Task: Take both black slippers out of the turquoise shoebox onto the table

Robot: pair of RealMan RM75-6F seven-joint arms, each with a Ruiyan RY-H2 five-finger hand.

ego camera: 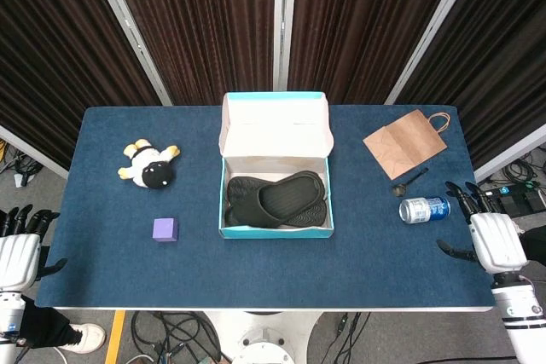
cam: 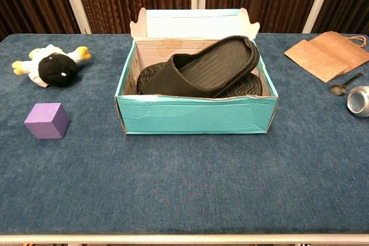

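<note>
Head view: both slippers (ego camera: 277,201) remain boxed; empty, spread left hand (ego camera: 17,257) and right hand (ego camera: 495,240) should grasp the upper slipper's strap.

Turquoise shoebox (ego camera: 275,231) sits near centre of the blue table, open, its white-lined lid (ego camera: 275,125) hinged up and back at the far side. Front wall turquoise with creased, slightly dented card; inner walls white to brownish. Both black slippers inside the box. Upper slipper (cam: 203,67) lies tilted, one end propped on the box's right rim, the other end down toward the left interior; ribbed footbed faces up, strap band toward the left. Lower slipper (cam: 245,87) lies flat on the box floor beneath it, mostly covered, with only its treaded edge showing at left and right.
</note>
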